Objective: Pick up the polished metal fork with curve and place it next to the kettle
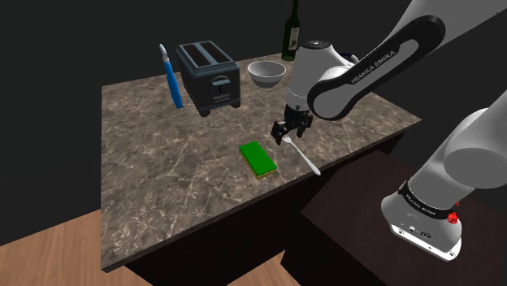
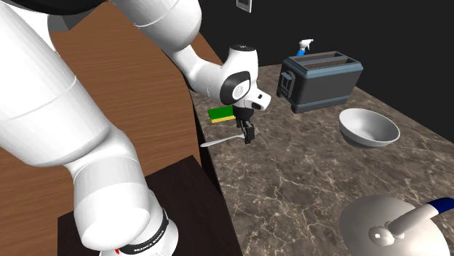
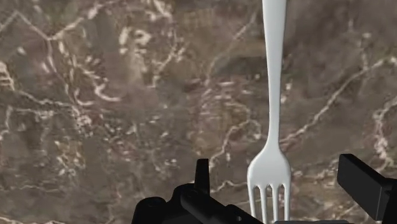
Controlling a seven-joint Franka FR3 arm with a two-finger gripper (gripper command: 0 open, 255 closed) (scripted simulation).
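The gripper [image 1: 290, 130] hung low over the dark marbled countertop [image 1: 162, 179], close to the edge that faced the stand [image 1: 349, 227]. In the wrist view its two black fingers [image 3: 362, 184] stood apart, one on each side of the fork's tines and touching neither side, so the fork [image 3: 273, 95] was not clasped.

The fork was drawn pale, almost white, and lay on the countertop with its tines under the gripper and its curved handle running away from the hand. In the shoulder view the fork [image 1: 302, 156] slanted toward the near edge of the countertop, its handle end close to that edge. A green sponge [image 1: 257, 158] lay just beside it, on the shoulder view's left.

Farther back stood a dark toaster [image 1: 210, 77], with a blue spray bottle [image 1: 171, 77] to its left and a pale bowl [image 1: 266, 73] to its right in that view. A dark green bottle [image 1: 291, 32] stood behind the bowl.

In the second exterior view the pale grey kettle [image 2: 385, 225], its handle tipped blue, sat at the lower right, well apart from the fork and the gripper.
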